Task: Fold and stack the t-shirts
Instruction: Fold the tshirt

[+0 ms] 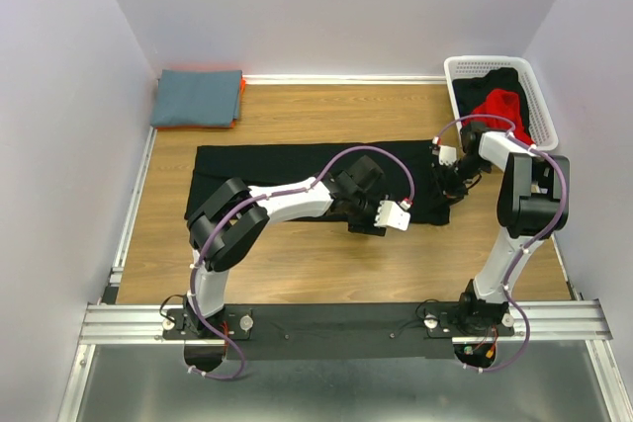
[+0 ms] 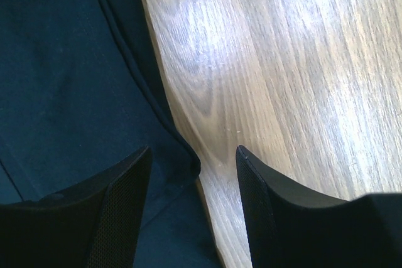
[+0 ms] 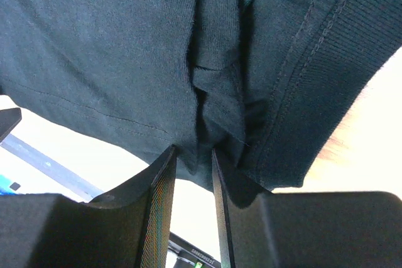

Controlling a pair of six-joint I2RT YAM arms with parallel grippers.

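Note:
A large black t-shirt (image 1: 267,170) lies spread across the middle of the wooden table. My left gripper (image 1: 368,227) hovers low over its near edge, open. In the left wrist view the left gripper (image 2: 193,155) straddles the hem of the black t-shirt (image 2: 63,80), one finger over cloth and one over wood. My right gripper (image 1: 447,185) is at the shirt's right end. In the right wrist view the right gripper (image 3: 195,150) is closing on a bunched fold of the black t-shirt (image 3: 113,48), beside its ribbed collar.
A white mesh basket (image 1: 542,96) at the back right holds a red t-shirt (image 1: 499,111) and a black one (image 1: 490,81). A folded slate-blue t-shirt (image 1: 198,96) lies on an orange one (image 1: 235,118) at the back left corner. Walls close in on three sides.

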